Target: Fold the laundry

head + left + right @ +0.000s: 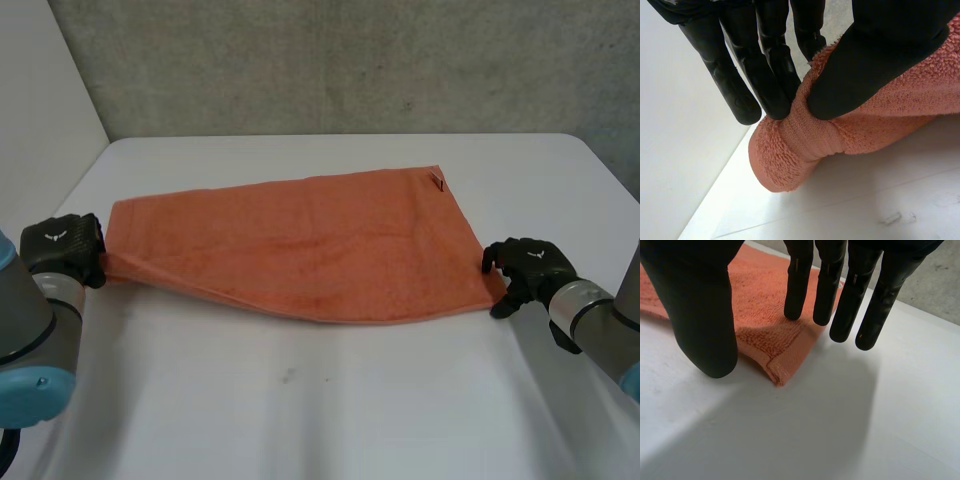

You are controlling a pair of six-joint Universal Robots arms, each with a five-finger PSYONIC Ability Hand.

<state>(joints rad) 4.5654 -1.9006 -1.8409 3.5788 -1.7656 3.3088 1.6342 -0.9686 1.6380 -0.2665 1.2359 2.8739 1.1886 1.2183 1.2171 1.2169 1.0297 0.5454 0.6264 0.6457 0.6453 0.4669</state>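
An orange towel [300,250] lies folded across the middle of the white table [330,400], narrowing toward its left end. My left hand [65,245] holds that left end: in the left wrist view the thumb [865,65] and fingers [772,75] pinch a bunched fold of the towel [800,150] just above the table. My right hand [530,265] is at the towel's near right corner. In the right wrist view its fingers [840,295] are straight and spread from the thumb [700,315], with the flat corner [777,370] lying between them, ungripped.
A small tag [437,181] sticks up at the towel's far right corner. A grey wall [350,60] rises behind the table's far edge. Bare table surface stretches in front of the towel, toward me.
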